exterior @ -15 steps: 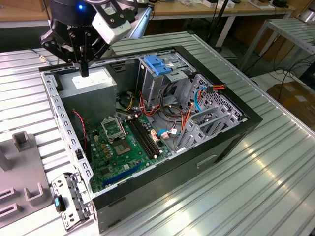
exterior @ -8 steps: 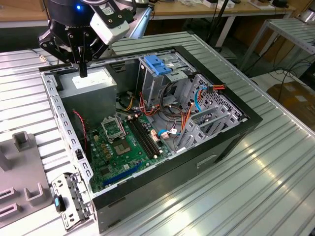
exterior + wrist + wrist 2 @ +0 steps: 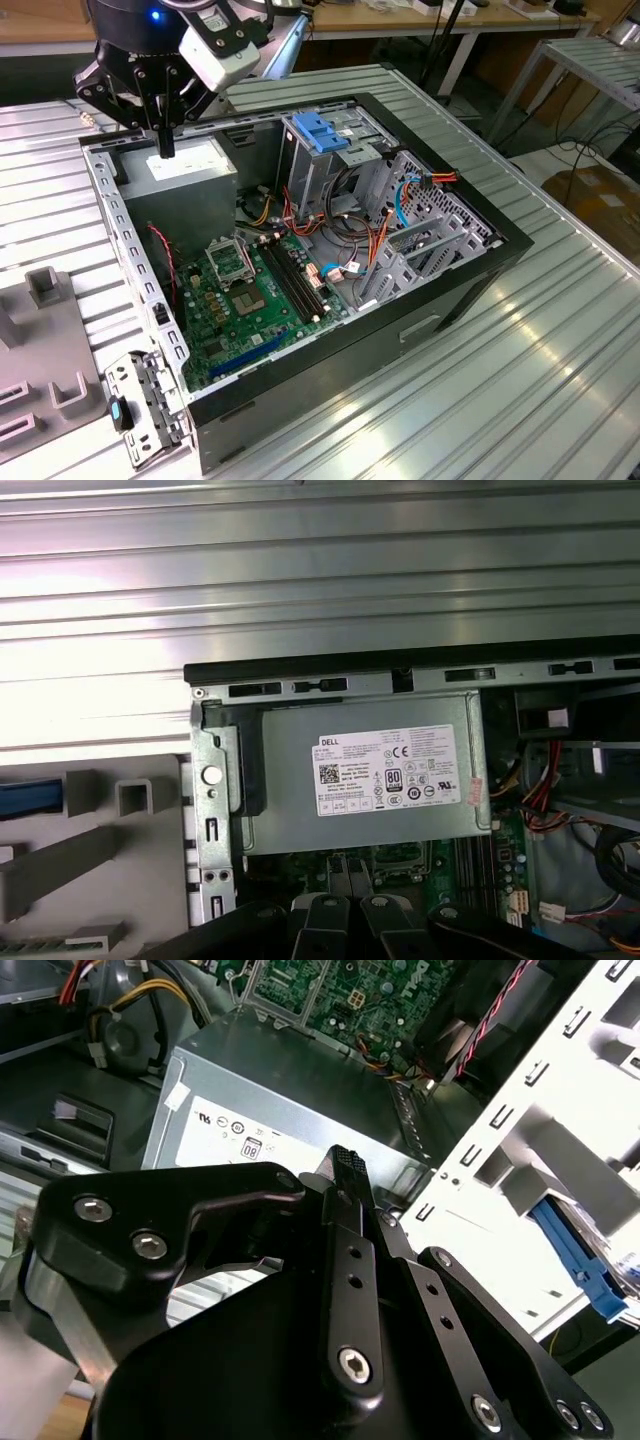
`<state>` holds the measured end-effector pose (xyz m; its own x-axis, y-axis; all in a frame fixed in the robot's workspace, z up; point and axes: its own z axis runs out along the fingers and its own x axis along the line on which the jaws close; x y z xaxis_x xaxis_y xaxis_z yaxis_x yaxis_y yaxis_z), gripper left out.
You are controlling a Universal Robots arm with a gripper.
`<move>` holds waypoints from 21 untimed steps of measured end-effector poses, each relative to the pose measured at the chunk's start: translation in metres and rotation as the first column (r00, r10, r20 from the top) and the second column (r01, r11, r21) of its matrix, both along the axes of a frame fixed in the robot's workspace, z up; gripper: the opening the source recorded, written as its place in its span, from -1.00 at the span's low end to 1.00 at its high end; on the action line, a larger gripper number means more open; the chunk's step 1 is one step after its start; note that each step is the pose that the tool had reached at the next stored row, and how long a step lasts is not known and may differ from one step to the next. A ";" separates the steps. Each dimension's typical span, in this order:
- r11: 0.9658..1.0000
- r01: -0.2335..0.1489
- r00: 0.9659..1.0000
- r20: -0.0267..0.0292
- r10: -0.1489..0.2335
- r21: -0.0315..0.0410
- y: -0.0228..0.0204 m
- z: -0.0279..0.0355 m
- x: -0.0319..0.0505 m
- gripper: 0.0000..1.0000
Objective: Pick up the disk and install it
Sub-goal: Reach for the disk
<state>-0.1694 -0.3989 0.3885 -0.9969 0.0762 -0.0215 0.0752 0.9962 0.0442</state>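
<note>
My gripper (image 3: 165,148) hangs over the back corner of an open computer case (image 3: 480,290), at the exterior view's left. Its two black fingers are pressed together with nothing between them, as the second wrist view shows at the gripper (image 3: 345,1158). Straight below it lies a grey metal box with a white sticker (image 3: 370,775), and the gripper (image 3: 350,905) is a little above it, not touching. The disk is in view in the grey fixture.
A blue plastic latch plate (image 3: 320,132) sits on the drive cage (image 3: 330,175). The motherboard (image 3: 250,290) and loose cables (image 3: 345,235) lie in the case. A grey fixture (image 3: 45,330) stands beside the rear wall, with the disk in its blue caddy (image 3: 28,798) on it. A ribbed metal table (image 3: 470,400) surrounds everything.
</note>
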 end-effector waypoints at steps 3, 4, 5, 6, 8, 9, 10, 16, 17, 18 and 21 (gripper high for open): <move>1.000 0.000 1.000 0.000 0.000 0.000 0.0000 0.0000 -0.0007 -0.79; 1.000 0.000 1.000 0.000 0.000 0.000 0.0000 -0.0001 -0.0011 -0.79; 1.000 0.000 1.000 0.000 0.000 0.000 0.0000 -0.0001 -0.0013 -0.79; 1.000 0.000 1.000 0.000 0.000 0.000 0.0000 -0.0001 -0.0016 -0.79; 1.000 0.000 1.000 0.000 0.000 0.000 0.0000 -0.0001 -0.0021 -0.79; 1.000 0.000 1.000 0.000 0.000 0.000 0.0000 -0.0002 -0.0023 -0.79; 1.000 0.000 1.000 0.000 0.000 0.000 0.0000 -0.0002 -0.0025 -0.79; 1.000 0.000 1.000 0.000 0.000 0.000 0.0000 -0.0003 -0.0040 -0.79; 1.000 0.000 1.000 0.000 0.000 0.000 0.0000 -0.0003 -0.0043 -0.79; 1.000 0.000 1.000 0.000 0.000 0.000 0.0000 -0.0004 -0.0045 -0.79; 1.000 0.000 1.000 0.000 0.000 0.000 0.0000 -0.0005 -0.0055 -0.79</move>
